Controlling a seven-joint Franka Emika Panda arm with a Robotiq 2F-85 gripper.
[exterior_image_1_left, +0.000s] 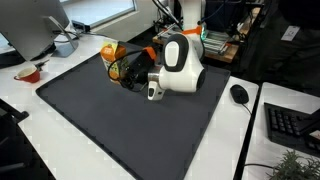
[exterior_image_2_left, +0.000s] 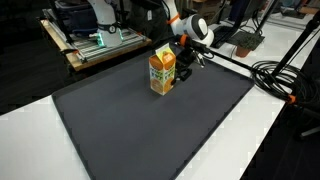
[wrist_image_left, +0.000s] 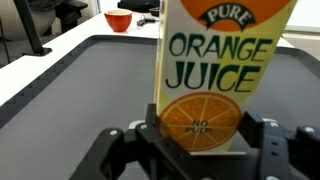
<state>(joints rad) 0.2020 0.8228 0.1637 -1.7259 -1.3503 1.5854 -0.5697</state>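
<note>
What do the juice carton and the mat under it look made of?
The carton: coated paperboard, it seems, smooth with a slight sheen; printed faces and sharp folded edges. The mat: dark grey, matte, possibly rubber or fabric-topped foam; no glare, thin flat edge.

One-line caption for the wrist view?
Orange juice carton upright just above the dark mat, between the fingers of the end effector.

- The white surface (exterior_image_1_left: 60, 150) carries a dark grey mat (exterior_image_1_left: 130, 120) across most of its middle.
- An orange juice carton (exterior_image_2_left: 161, 72) is held upright just above the mat, close to one of its edges.
- A red cup (exterior_image_1_left: 30, 73) sits on bare white, just off a corner of the mat.
- A black mouse (exterior_image_1_left: 239, 94) lies just beside the mat's edge.
- A keyboard (exterior_image_1_left: 290, 125) lies farther out from the mat, possibly on a separate slab.
</note>
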